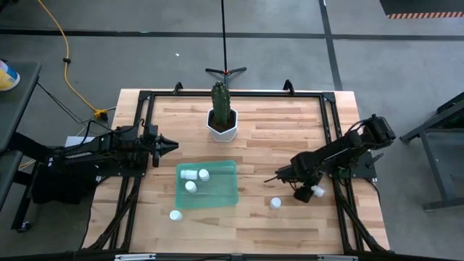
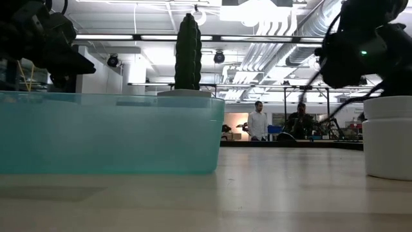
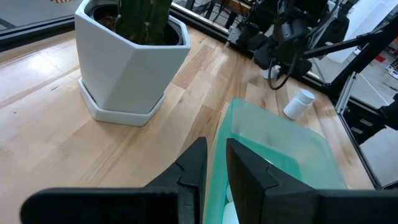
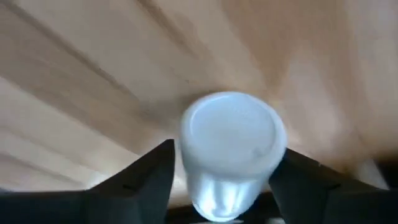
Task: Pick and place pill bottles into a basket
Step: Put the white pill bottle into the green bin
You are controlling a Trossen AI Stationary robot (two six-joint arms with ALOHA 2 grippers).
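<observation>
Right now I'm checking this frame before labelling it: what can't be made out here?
- Right gripper: whether its fingers touch the pill bottle; right wrist view is too blurred.
- Basket contents: its cloudy wall hides them in the low view.
- Bottle labels: too small in the high view.

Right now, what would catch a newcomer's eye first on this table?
A cactus in a white pot stands at the table's far middle. Nearer lies a green basket holding three white bottles. On the right, the right pincer straddles another bottle; the left pincer waits beyond the basket's left corner.
</observation>
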